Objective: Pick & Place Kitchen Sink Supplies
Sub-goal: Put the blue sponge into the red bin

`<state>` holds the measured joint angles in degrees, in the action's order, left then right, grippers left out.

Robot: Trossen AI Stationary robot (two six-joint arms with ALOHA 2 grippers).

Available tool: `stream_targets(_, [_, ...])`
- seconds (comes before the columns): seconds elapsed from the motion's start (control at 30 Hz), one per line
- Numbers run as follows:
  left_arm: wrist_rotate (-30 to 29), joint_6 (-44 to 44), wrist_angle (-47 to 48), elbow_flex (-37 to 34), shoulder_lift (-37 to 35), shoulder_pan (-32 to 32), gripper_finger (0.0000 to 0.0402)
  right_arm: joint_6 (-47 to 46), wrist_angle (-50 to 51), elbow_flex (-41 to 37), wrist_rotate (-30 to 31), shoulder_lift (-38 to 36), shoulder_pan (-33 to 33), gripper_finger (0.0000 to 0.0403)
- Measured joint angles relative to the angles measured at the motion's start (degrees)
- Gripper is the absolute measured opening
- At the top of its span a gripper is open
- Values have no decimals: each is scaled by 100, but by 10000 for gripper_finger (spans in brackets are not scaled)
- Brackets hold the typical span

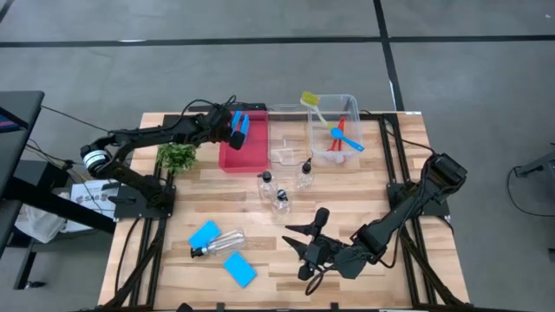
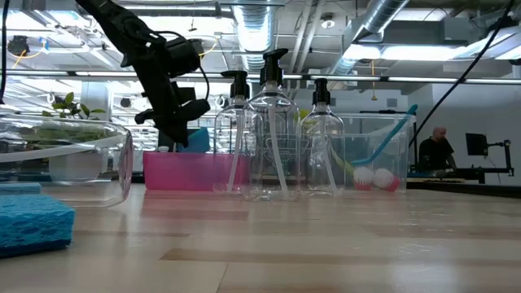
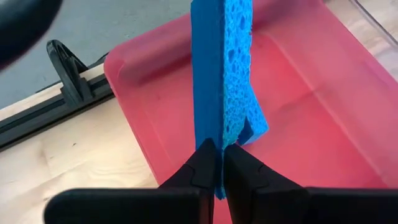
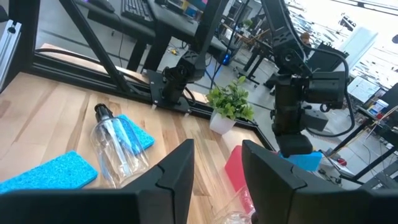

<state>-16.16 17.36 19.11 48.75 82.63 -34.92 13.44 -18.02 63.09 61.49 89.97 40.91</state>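
My left gripper is over the red tray at the table's far side, shut on a bright-blue sponge. Three clear pump bottles stand upright mid-table. A fourth bottle lies on its side near the front left, between two flat blue sponges. The long-handled brushes lie in the far clear bin. My right gripper hovers open near the front edge, with nothing between its fingers. My left gripper pinches the sponge across its two broad faces at one narrow end. The fingers slant down from the table's left. The sponge stands on edge and reaches away from the fingers over the tray. Whether its far end touches the tray cannot be told.
A small green plant stands just left of the tray. Two clear bins sit to the tray's right. The yellow brush's head rests at the right bin's far-left rim and its handle reaches down into the bin. Bare wood lies between the bottles and the right edge.
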Motion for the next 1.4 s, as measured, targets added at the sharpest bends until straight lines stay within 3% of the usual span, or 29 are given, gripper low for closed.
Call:
stream_targets(0.3, [523, 266, -9, 0, -2, -158, 21, 1, 0, 0, -2, 0, -4, 127])
stream_targets(1.4, [772, 268, 48, -7, 485, -350, 21, 0, 0, -2, -11, 0, -4, 128])
